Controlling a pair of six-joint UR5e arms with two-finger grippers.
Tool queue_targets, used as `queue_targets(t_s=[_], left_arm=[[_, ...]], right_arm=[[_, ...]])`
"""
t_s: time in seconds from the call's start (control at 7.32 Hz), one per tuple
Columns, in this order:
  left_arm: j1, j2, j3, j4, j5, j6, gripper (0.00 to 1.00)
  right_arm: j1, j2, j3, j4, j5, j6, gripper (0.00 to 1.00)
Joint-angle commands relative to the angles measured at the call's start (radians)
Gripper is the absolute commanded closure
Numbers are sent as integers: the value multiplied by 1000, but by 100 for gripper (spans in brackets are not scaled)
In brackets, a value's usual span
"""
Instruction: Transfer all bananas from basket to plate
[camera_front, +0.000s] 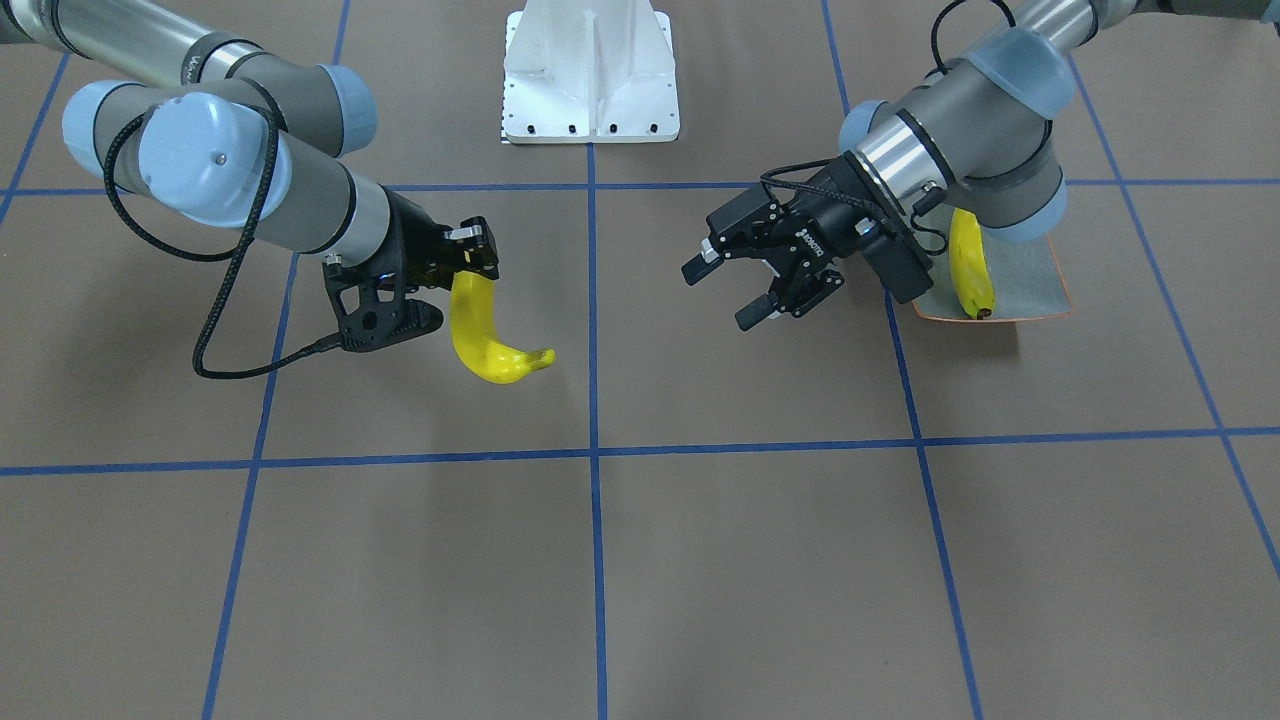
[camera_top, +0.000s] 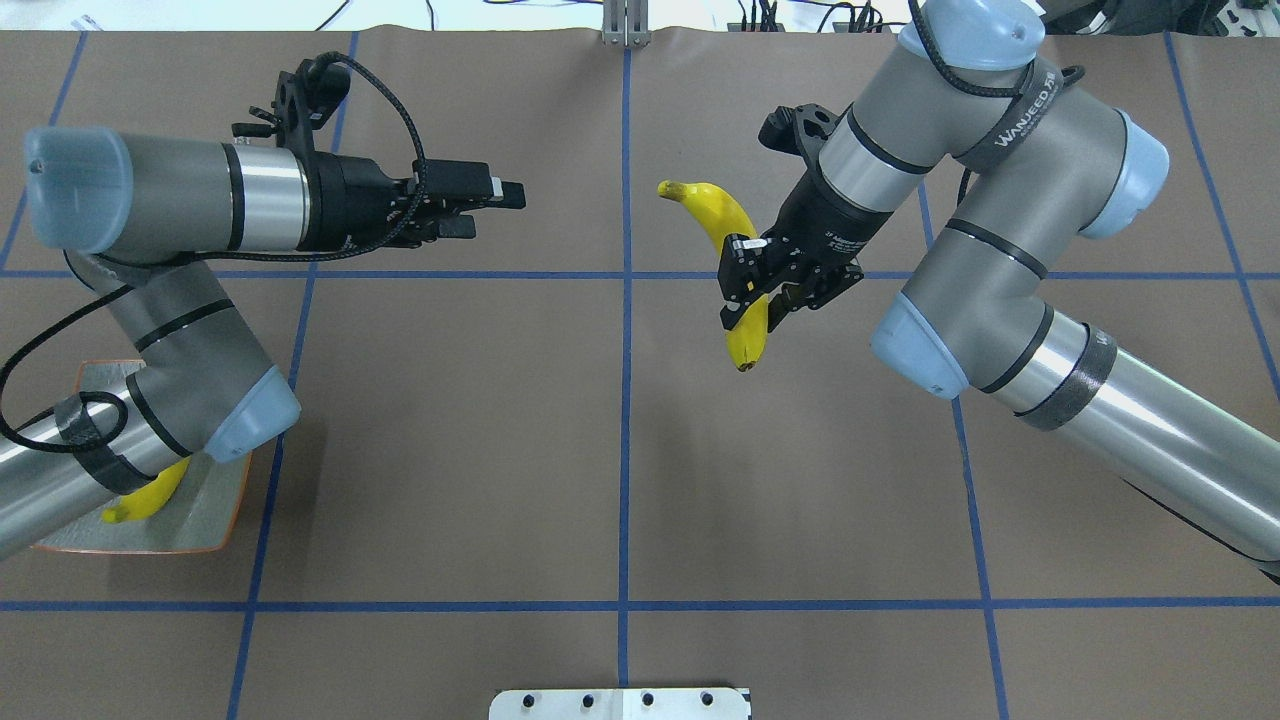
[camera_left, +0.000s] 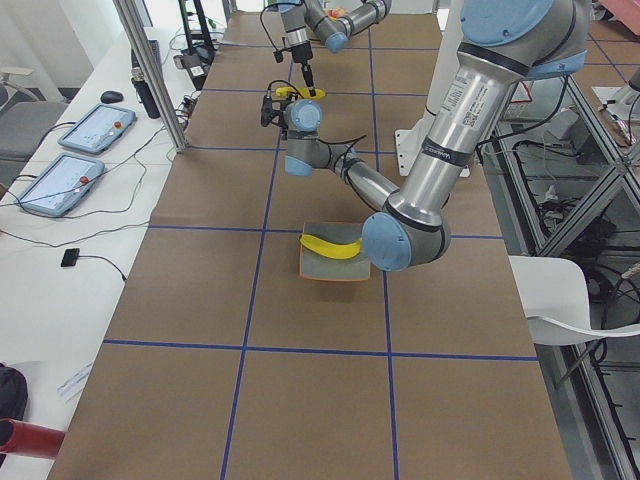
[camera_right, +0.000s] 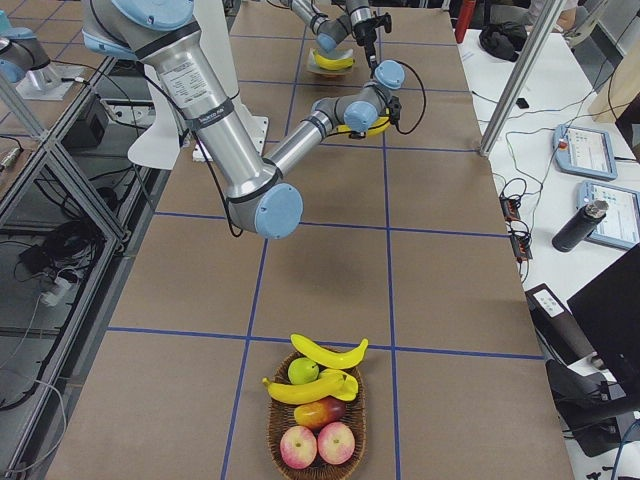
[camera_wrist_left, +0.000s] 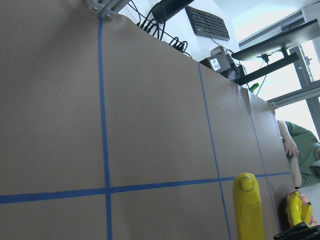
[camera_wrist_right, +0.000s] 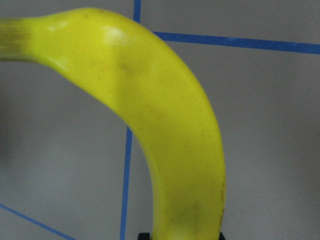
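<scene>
My right gripper (camera_top: 757, 292) is shut on a yellow banana (camera_top: 727, 225), held above the table near the centre line; the fruit fills the right wrist view (camera_wrist_right: 170, 130). My left gripper (camera_top: 487, 208) hangs open and empty across from it, a gap apart, fingers (camera_front: 752, 312) pointing at the banana (camera_front: 478, 335). Behind my left arm, the plate (camera_top: 205, 510) holds one banana (camera_top: 150, 497), partly hidden by the elbow. The basket (camera_right: 316, 432) stands at the table's right end with two bananas (camera_right: 328, 352) lying on other fruit.
Apples and a mango (camera_right: 318, 412) share the basket. The white robot base (camera_front: 590, 75) stands at mid table edge. Tablets (camera_left: 62, 182) and cables lie on a side desk. A person's sleeve (camera_wrist_left: 302, 150) shows beyond the table's end.
</scene>
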Motion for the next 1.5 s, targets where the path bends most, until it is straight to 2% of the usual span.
queue_targets(t_s=[0.0, 0.27, 0.55, 0.96, 1.37], left_arm=[[105, -18, 41, -76, 144, -15, 0], [164, -50, 67, -85, 229, -36, 0], [164, -53, 64, -87, 229, -59, 0], [164, -72, 81, -82, 236, -72, 0], [179, -112, 139, -84, 262, -73, 0]], right_arm=[[-33, 44, 4, 16, -2, 87, 100], [-72, 65, 6, 42, -32, 165, 100], [-105, 62, -2, 43, -77, 205, 100], [-119, 60, 4, 45, -77, 233, 100], [-129, 65, 13, 45, -77, 238, 100]])
